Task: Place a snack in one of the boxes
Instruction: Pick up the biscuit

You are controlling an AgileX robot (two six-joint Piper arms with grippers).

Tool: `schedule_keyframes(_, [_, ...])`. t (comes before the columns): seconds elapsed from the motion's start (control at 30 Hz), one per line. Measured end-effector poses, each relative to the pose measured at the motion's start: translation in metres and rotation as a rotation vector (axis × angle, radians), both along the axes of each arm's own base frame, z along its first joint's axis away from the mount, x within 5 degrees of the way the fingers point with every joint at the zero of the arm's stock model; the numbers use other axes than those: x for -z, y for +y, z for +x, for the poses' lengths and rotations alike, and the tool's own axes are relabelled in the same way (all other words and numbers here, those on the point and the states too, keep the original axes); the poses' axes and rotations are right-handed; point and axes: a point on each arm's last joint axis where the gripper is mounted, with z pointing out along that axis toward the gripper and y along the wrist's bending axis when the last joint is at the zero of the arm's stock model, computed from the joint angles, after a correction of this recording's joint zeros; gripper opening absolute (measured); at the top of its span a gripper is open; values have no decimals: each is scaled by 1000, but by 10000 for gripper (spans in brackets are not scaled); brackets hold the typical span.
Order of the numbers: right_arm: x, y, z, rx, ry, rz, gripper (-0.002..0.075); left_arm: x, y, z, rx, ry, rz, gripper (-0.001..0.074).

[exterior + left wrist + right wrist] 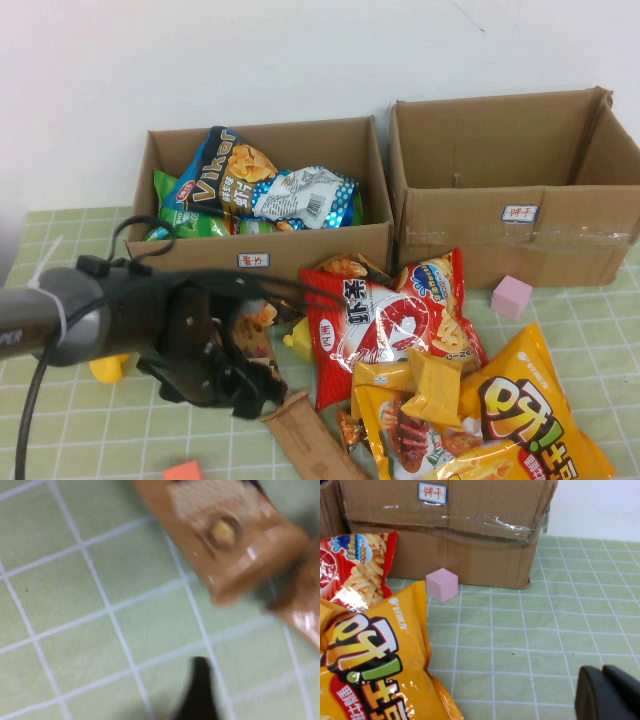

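Note:
Two open cardboard boxes stand at the back: the left box (200,262) holds several snack bags and the right box (470,225) looks empty. A brown snack bar (308,432) lies on the green checked mat at the front. My left gripper (250,393) hovers low just left of it, open and empty. In the left wrist view the bar (225,535) is blurred, and one dark fingertip (200,690) shows over bare mat. My right gripper (604,692) is shut and empty, high over the mat in front of the right box (470,545); it is out of the high view.
A pile of snack bags lies in the middle: a red bag (380,325) and a big orange bag (530,410), also in the right wrist view (375,665). A pink cube (511,297) sits by the right box. A yellow object (108,368) and an orange block (183,470) lie front left.

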Motion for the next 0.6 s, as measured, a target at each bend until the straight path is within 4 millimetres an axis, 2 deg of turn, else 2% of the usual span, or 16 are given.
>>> schedule_keyframes(0.1, [0,0,0,0,0,0,-2,8,3,10,-113,-25,-79,584])
schedule_keyframes(0.17, [0,0,0,0,0,0,-2,12,2,15,-150,-52,-111,617])
schedule_keyframes(0.4, [0,0,0,0,0,0,-2,21,-4,33,-180,-129,-151,640])
schedule_keyframes(0.6, [0,0,0,0,0,0,-2,29,-14,55,-145,-89,-115,640])
